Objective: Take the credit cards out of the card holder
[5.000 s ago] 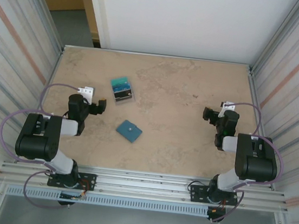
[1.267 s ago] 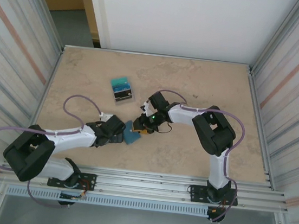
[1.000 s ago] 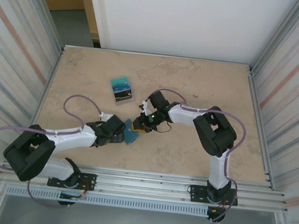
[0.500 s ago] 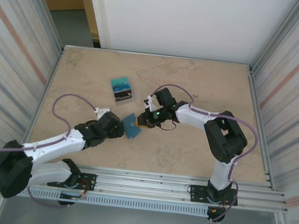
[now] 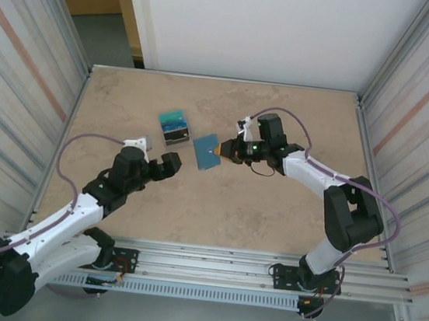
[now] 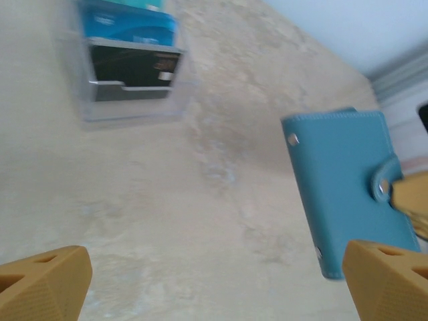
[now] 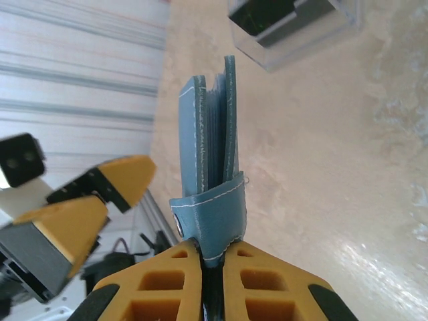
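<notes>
The card holder (image 5: 208, 151), a slate-blue wallet, is closed with its snap strap fastened. My right gripper (image 5: 227, 153) is shut on its strap end and holds it off the table. In the right wrist view the wallet (image 7: 208, 134) stands edge-on out of the orange fingertips (image 7: 241, 267), its two panels a little apart at the top, with the inner sleeves between them. Credit cards (image 5: 174, 124), teal and dark, lie in a clear box at the back left. My left gripper (image 5: 169, 163) is open and apart from the wallet, which shows on the right in its view (image 6: 344, 187). No card shows inside the wallet.
The clear box (image 6: 130, 100) with the teal and dark cards sits on the beige stone-look table (image 5: 271, 207). My left gripper (image 7: 100, 200) hangs just left of the held wallet. Ribbed metal walls (image 5: 19, 90) close in both sides.
The right gripper has lifted the wallet and carried it farther back and right. The left gripper has moved up and to the right, and stands open.
</notes>
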### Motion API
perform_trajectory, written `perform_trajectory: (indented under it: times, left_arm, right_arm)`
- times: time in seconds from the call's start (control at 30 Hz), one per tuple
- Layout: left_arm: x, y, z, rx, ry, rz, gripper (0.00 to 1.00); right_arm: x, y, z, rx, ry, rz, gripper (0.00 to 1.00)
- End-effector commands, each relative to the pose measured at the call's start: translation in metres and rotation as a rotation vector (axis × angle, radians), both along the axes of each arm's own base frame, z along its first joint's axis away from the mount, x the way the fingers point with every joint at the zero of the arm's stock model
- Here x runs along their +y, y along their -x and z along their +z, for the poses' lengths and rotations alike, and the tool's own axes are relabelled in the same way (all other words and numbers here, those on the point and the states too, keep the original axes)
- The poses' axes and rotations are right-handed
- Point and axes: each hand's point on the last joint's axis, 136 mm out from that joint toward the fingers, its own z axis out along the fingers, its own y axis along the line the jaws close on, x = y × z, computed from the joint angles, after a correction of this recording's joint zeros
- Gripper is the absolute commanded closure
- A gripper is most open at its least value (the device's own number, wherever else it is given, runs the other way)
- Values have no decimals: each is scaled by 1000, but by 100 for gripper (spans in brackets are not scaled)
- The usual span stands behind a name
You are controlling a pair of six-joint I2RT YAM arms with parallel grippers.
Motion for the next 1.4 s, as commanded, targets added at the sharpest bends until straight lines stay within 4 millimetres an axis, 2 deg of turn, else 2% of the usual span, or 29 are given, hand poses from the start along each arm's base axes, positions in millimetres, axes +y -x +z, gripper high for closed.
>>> perform_trajectory:
  times: [0.0, 0.07, 0.17, 0.43, 0.63, 0.77, 1.0, 1.1, 1.37]
  left_arm:
    - [-36, -3, 35, -70, 108, -173, 4]
    - [-51, -4, 42, -77, 168, -238, 8]
    - [-62, -8, 51, -80, 258, -273, 19]
    - [-67, -8, 78, -155, 340, -355, 22]
    - [-75, -9, 83, -166, 344, -404, 28]
    - [-79, -10, 88, -185, 365, -430, 44]
    - [-80, -5, 93, -208, 361, -458, 66]
    - [-81, -1, 98, -230, 355, -479, 76]
    - [-75, 5, 96, -245, 277, -480, 91]
  right_arm:
    - [10, 2, 36, -29, -134, 35, 100]
    - [13, 1, 48, -36, -176, 48, 100]
    - [15, 1, 61, -50, -211, 56, 100]
    - [16, 11, 82, -63, -249, 81, 100]
    - [23, 20, 94, -68, -269, 109, 100]
    - [26, 22, 97, -77, -268, 113, 98]
    - [31, 26, 90, -66, -254, 119, 97]
    - [34, 28, 90, -75, -242, 121, 94]
    - [25, 24, 84, -150, -52, 52, 70]
